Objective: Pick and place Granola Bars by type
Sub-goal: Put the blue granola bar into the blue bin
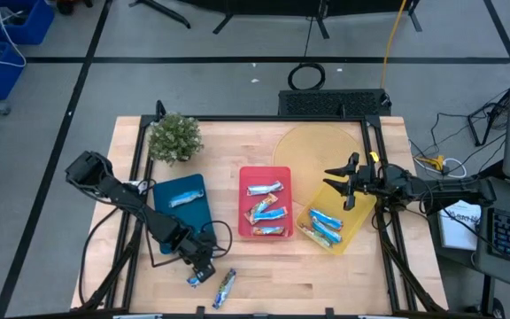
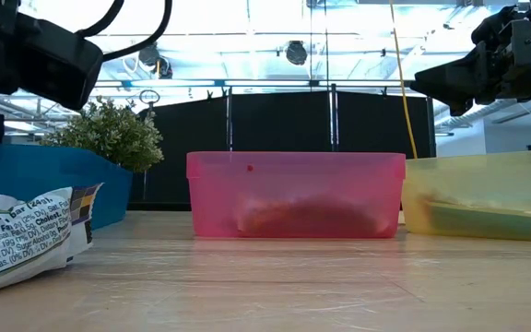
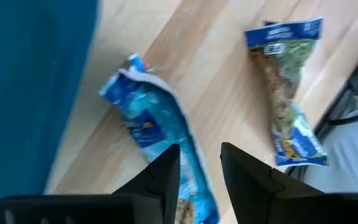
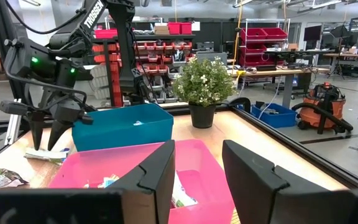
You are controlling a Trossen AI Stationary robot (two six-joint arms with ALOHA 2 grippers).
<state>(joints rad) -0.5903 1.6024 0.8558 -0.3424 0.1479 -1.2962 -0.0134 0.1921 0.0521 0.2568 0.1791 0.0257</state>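
Note:
Two foil-wrapped granola bars lie flat on the wood near the table's near edge: a blue one [image 1: 197,278] [image 3: 146,124] and a blue-and-green one [image 1: 225,285] [image 3: 288,93] [image 2: 26,235]. My left gripper [image 1: 202,266] [image 3: 194,171] is open and points down just over the blue bar, next to the blue tray [image 1: 182,211]; its fingers show in the right wrist view [image 4: 47,140]. One bar [image 1: 182,199] lies in the blue tray, several in the red tray [image 1: 248,177], and several in the yellow tray [image 1: 354,226]. My right gripper [image 1: 348,182] [image 4: 197,180] is open above the yellow tray's far end.
A small green potted plant [image 1: 174,137] [image 4: 204,84] stands at the table's far left corner. A round yellowish disc [image 1: 321,146] lies flat beyond the yellow tray. Bare wood [image 1: 326,279] stretches along the near edge, right of the two loose bars.

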